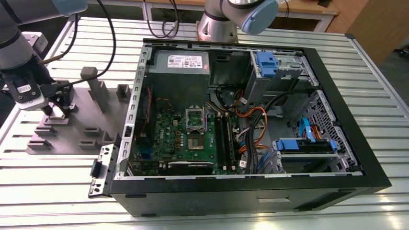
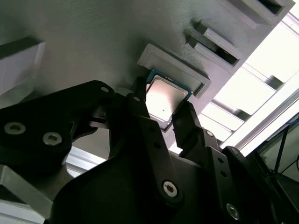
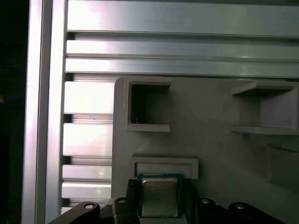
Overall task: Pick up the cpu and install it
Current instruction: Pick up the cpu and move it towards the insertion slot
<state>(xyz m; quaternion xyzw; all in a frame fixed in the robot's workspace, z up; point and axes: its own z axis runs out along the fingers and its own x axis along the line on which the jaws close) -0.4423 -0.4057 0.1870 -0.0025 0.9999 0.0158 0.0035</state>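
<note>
The cpu [image 3: 160, 197] is a small, flat square chip with a silvery metal top and a thin blue-green rim. It lies face up on the grey fixture [image 3: 210, 116], with one edge just beside the fixture's low raised lip [image 3: 163, 163].

The gripper [image 2: 162, 106] covers 1 edge of the cpu [image 2: 164, 93] in the second wrist view, so that edge is hidden. In the first wrist view, the picture's edge cuts off no side of the cpu. In the exterior view, the arm [image 1: 18, 52] runs off the picture's edge. So does another robot arm [image 1: 233, 19]. The spot under the gripper is too small to make out.
</note>
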